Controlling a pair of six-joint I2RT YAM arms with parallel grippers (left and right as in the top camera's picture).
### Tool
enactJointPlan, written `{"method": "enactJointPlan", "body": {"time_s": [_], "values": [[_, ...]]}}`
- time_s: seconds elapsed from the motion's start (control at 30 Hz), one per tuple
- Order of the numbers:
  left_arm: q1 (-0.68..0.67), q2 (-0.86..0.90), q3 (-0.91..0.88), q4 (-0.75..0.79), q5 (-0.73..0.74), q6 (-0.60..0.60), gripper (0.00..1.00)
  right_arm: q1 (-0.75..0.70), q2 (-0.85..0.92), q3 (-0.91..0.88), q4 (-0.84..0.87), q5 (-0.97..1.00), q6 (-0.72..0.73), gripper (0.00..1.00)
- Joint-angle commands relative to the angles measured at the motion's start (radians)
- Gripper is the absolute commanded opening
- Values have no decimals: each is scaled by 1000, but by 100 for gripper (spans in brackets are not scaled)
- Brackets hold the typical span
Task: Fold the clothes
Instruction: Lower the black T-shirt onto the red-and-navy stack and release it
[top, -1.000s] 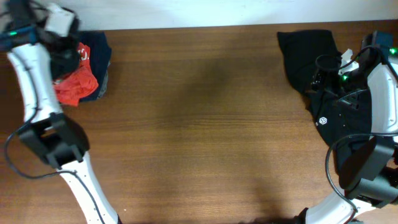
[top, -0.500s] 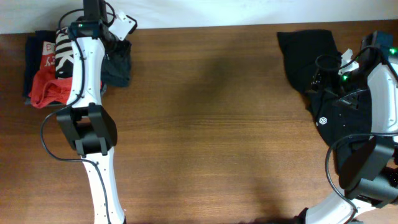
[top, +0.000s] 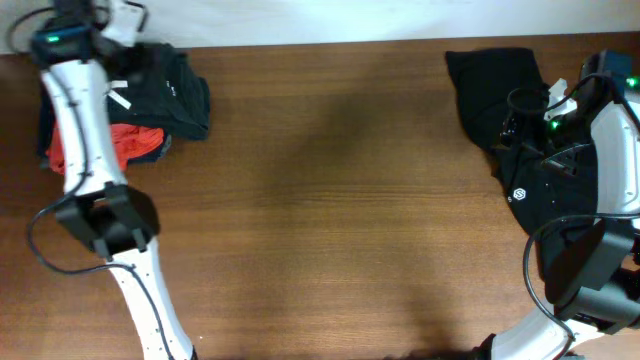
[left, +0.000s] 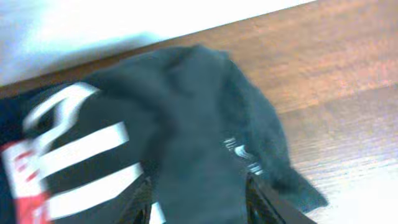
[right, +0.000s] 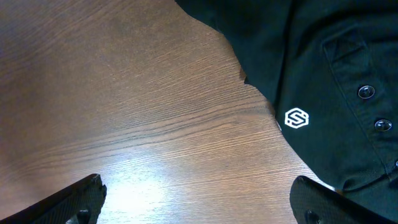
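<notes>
**A:** Overhead first. Where are the clothes lying?

**B:** A dark shirt (top: 175, 90) is sitting bunched at the far left corner of the table (top: 330, 200), touching a red garment (top: 115, 145). The left arm (top: 75, 120) is reaching over that pile. A black shirt (top: 520, 140) is lying along the right edge, partly under the right arm (top: 615, 150).

**A:** And the left wrist view?

**B:** The left gripper (left: 199, 196) is hanging partly open above the dark shirt, with nothing between its fingers. Beside it, a garment with white block lettering (left: 74, 162) is showing, blurred.

**A:** The right wrist?

**B:** The right gripper (right: 196, 193) is hanging spread wide over bare wood, with nothing between its fingers. The black shirt is lying to the upper right, with its small white logo (right: 297, 118) and buttons (right: 367, 92) facing up.
</notes>
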Motion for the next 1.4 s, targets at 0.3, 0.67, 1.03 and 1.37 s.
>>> {"method": "enactJointPlan", "body": {"time_s": [0.3, 0.67, 1.03, 1.37], "values": [[265, 130, -11, 25, 369, -7, 51, 9, -22, 15, -8, 11, 5, 99], [259, 211, -11, 56, 370, -5, 45, 11, -22, 15, -18, -3, 5, 99], [260, 210, 52, 74, 422, -76, 1, 71, -22, 15, -2, 1, 5, 99], [261, 203, 307, 2, 398, -129, 1, 68, -22, 15, -10, 1, 5, 99]]}}
